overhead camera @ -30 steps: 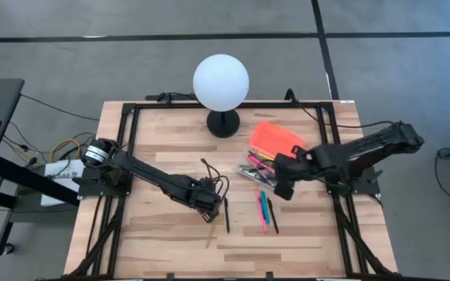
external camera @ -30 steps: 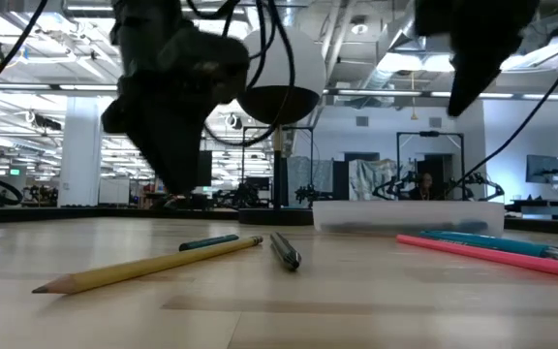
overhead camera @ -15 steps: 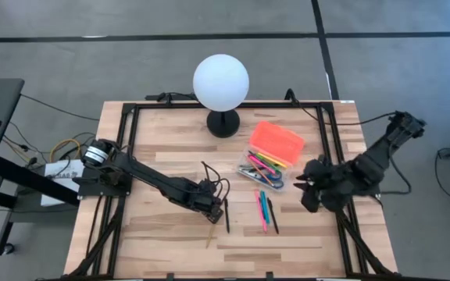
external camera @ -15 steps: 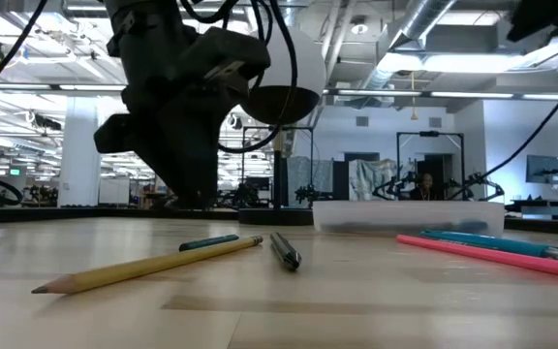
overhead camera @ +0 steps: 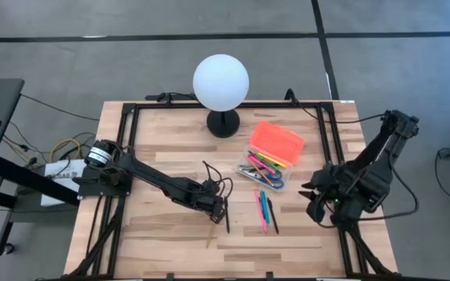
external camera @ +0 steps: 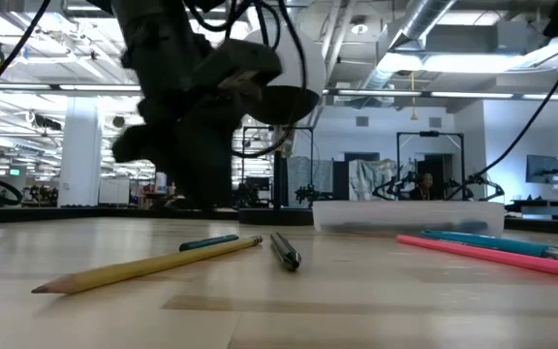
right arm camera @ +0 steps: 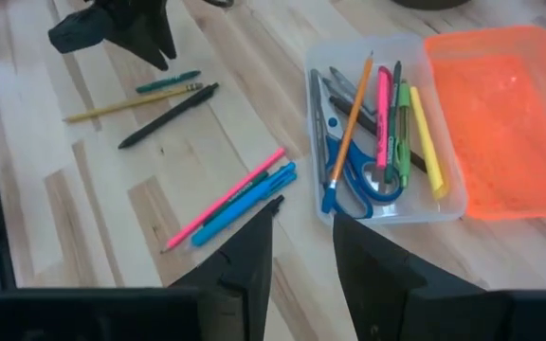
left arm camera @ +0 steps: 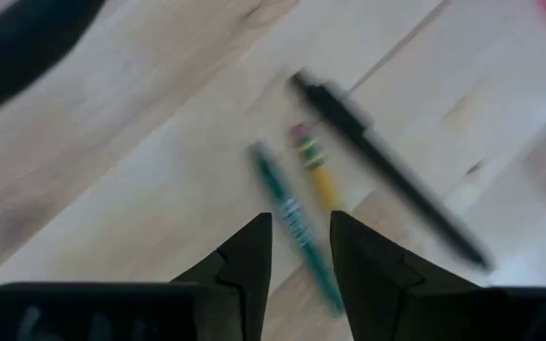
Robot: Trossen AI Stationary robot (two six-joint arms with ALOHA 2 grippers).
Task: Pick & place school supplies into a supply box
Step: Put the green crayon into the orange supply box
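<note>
**Box part-filled; seven loose items left on the worktop**

Clear-plastic supply box (right arm camera: pixel 387 133) with its bright orange lid (right arm camera: pixel 500 123) hinged open sits at about 2 o'clock from worktop centre (overhead camera: pixel 162 148). Already inside: blue-handled scissors (right arm camera: pixel 358 180), plus a wood-yellow pencil, pink, green and yellow markers and some grey and black pens.

Left to do, as I judge it: a wood-yellow pencil (external camera: pixel 143 267), a green pen (left arm camera: pixel 292 223) and a black pen (left arm camera: pixel 387 194) lying close together at roughly 6 o'clock from centre. A second cluster sits toward 4 o'clock, just short of the box: a pink pencil (right arm camera: pixel 221 199), a dark green pen, a blue pen (right arm camera: pixel 245 204) and a further dark pen (overhead camera: pixel 273 215). More than half done.

Left pincer (left arm camera: pixel 297 251) hangs low over the green pen, fingers a narrow gap apart, nothing held. Right pincer (right arm camera: pixel 301 242) is drawn back over the 3 o'clock edge of the worktop, also narrowly parted and empty.

Room: open wood all around the 6 o'clock group; the three items lie nearly touching, so a clean single grasp looks tight. White globe lamp (overhead camera: pixel 221 82) stands at 12 o'clock, clear of both clusters. Black frame rails (overhead camera: pixel 127 156) border the worktop sides.
</note>
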